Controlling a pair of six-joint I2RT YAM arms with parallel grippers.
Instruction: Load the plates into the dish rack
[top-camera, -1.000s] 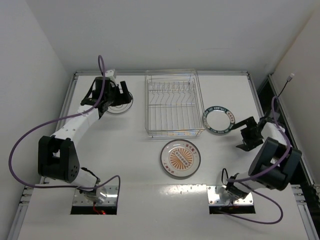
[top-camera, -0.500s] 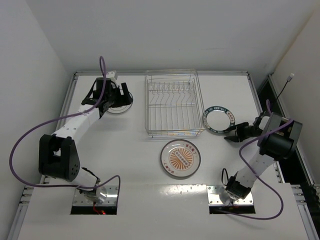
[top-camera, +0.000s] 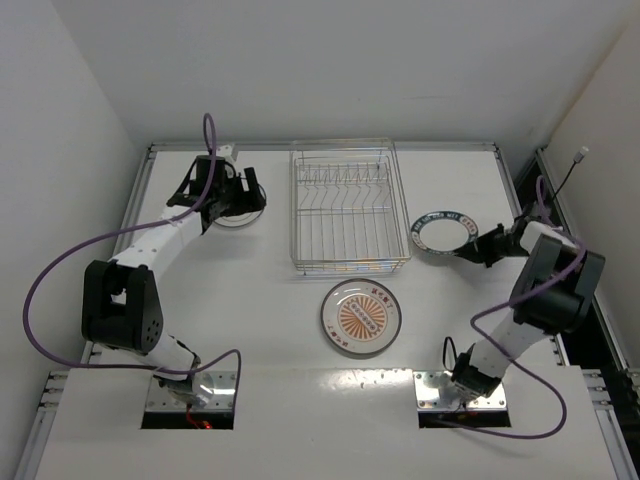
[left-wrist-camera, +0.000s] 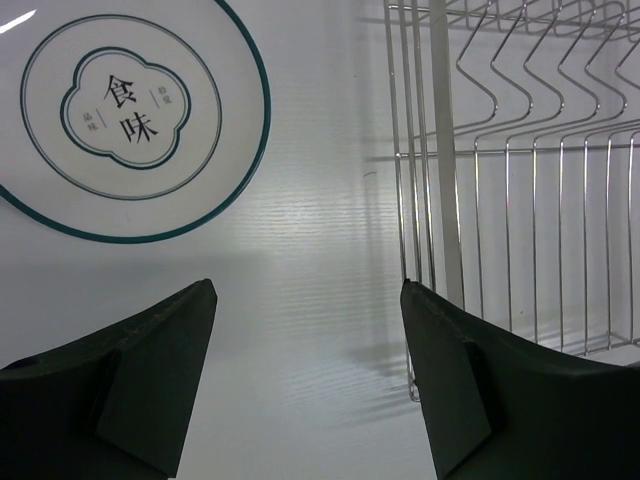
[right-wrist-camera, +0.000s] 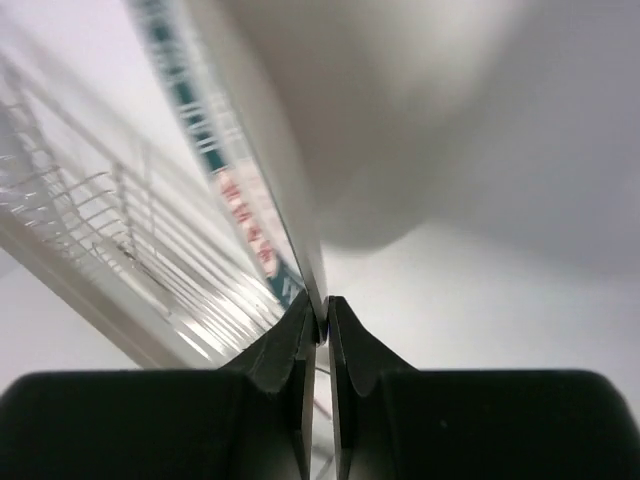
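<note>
Writing: the white round plate with teal-grey rings (left-wrist-camera: 135, 115) carries the black characters 食味 inside a clover-shaped outline. The smaller characters beside them are too small to read.
Seen only by left wrist: that lettering. From above, this plate (top-camera: 243, 216) sits near the table's (top-camera: 250, 330) far-left corner, partly under the arm.
Left gripper (left-wrist-camera: 305, 375): jaws spread apart, holding nothing. It is above bare table between the ringed plate and the chrome wire dish rack (left-wrist-camera: 520, 180).
Right gripper (right-wrist-camera: 318, 335): fingers clenched on the rim of the white plate with a dark patterned rim (right-wrist-camera: 250, 200).
Seen only by right wrist: that rim edge-on, with a teal band and blurred, unreadable red marks.
Patterned plate from above (top-camera: 443, 231): just right of the rack (top-camera: 348, 205), right gripper (top-camera: 473, 246) at its right edge.
Orange sunburst plate (top-camera: 361, 316): flat on the table, near side of the rack. Its rim marks are illegible.
</note>
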